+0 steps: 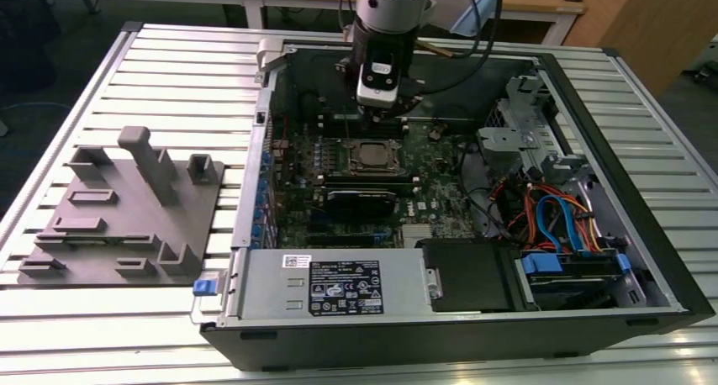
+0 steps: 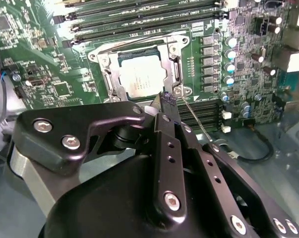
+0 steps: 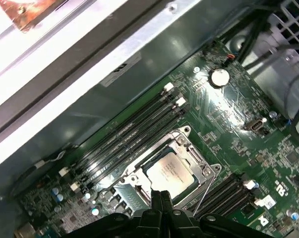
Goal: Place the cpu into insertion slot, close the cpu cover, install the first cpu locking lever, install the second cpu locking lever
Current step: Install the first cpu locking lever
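Observation:
The cpu (image 2: 139, 79), a small silver-grey square, lies in the insertion slot (image 2: 98, 58) on the green motherboard. The cpu cover (image 2: 165, 67), a silvery frame, lies flat around the chip. In both wrist views my gripper (image 2: 167, 100) hangs just above the socket's edge, its fingers shut together with nothing between them. Beside the fingertips a thin wire locking lever (image 2: 199, 124) sticks out at an angle from the socket corner. The first wrist view shows the cpu (image 3: 171, 171) just beyond my gripper (image 3: 160, 195). In the exterior view my gripper (image 1: 382, 108) is above the socket (image 1: 374, 156).
Long black memory slots (image 3: 129, 139) flank the socket. The open computer case has a steel wall (image 3: 89, 74) close behind it. At the exterior view's right are a drive cage (image 1: 516, 141) and cables (image 1: 550, 217). A grey fixture plate (image 1: 124, 208) lies at its left.

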`<act>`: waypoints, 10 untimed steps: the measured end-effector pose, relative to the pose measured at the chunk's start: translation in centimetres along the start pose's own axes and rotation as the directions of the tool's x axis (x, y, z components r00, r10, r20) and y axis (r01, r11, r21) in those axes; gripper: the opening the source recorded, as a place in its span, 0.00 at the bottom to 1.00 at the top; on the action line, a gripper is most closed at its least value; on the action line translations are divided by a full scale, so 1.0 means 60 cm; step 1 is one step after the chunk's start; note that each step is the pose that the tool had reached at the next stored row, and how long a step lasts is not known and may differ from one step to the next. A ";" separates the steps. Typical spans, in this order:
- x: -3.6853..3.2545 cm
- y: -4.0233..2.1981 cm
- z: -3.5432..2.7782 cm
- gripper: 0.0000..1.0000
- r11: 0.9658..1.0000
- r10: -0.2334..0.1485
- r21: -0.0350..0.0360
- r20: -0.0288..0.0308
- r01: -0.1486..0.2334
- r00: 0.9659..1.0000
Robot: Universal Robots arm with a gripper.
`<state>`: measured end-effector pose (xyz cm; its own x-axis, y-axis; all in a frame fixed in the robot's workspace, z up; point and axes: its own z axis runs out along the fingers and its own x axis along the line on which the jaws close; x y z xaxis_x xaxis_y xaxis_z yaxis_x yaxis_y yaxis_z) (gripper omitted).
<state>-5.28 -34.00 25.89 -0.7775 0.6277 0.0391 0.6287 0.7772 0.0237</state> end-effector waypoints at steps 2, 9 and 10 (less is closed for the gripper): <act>0.000 0.000 0.000 0.11 1.000 -0.016 0.001 0.000 0.016 1.000; 0.000 0.000 0.000 0.11 1.000 -0.022 0.001 -0.001 0.022 1.000; 0.000 0.000 0.000 0.11 1.000 -0.022 0.001 -0.001 0.022 1.000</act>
<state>-5.29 -34.00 25.88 -0.7913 0.6102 0.0391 0.6112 0.7911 0.0238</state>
